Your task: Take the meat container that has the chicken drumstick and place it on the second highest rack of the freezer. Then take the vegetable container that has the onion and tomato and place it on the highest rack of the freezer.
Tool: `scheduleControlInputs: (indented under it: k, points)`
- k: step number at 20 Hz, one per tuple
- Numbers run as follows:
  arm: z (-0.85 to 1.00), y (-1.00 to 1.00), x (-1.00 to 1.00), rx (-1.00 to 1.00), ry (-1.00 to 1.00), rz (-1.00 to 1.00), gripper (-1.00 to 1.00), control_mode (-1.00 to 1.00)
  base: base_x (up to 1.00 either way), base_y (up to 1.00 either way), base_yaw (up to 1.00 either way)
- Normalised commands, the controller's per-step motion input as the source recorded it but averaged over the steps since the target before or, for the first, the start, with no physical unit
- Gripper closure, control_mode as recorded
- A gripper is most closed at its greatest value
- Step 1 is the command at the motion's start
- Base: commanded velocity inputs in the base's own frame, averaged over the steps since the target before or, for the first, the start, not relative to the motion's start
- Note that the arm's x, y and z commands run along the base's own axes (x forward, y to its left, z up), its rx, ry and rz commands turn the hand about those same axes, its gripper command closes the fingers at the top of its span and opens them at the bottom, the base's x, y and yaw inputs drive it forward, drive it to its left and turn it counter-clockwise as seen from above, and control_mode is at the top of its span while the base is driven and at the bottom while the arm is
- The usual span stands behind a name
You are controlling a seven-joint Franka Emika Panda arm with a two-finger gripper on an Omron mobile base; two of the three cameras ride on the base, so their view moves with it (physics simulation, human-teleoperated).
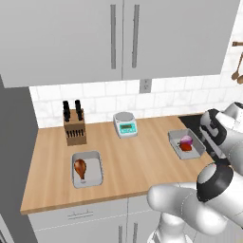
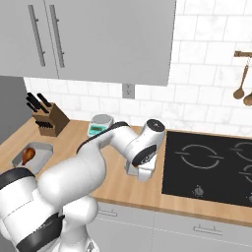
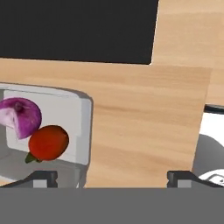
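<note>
Two grey trays are seen on the wooden table (image 1: pixel 133 161). Meat tray (image 1: pixel 87 169), front left: one chicken drumstick (image 1: pixel 80 167) lies inside, bone end toward the table's front edge. Veg tray (image 1: pixel 186 143), right side, just beside the black cooktop (image 2: pixel 211 167): purple onion (image 1: pixel 187 139) and red tomato (image 1: pixel 186 147) sit inside, touching, tomato nearer the front. The 2 trays are well apart.

In the hand view the veg tray's left part is cut by the left frame edge; onion (image 3: pixel 19 117) above, tomato (image 3: pixel 48 142) below. Fingers (image 3: pixel 112 177) are spread wide, nothing between them; left tip is over the tray's corner, right tip over bare wood.

At the back of the table: knife block (image 1: pixel 74 127) w/ black handles, small kitchen scale (image 1: pixel 125 124). White tile wall behind, w/ outlet (image 1: pixel 145 86). Grey wall cabinets (image 1: pixel 118 38) above, drawers below the table. Wooden spoons (image 2: pixel 242 86) hang on the wall at right.

Dark grey tall panel (image 1: pixel 14 156) at far left; can't tell if it's the freezer, racks not visible. In the right base view the veg tray is hidden behind the arm.
</note>
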Motion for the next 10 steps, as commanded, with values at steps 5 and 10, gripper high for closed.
scheduleControlInputs:
  k: [5, 10]
  points:
    - [-0.21, 0.00, 0.06, 0.00, 0.01, -0.07, -1.00, -1.00, 0.00, 0.00, 0.00]
    - [-0.06, -0.09, 0.21, 0.00, 0.02, 0.00, -1.00, -1.00, 0.00, 0.00, 0.00]
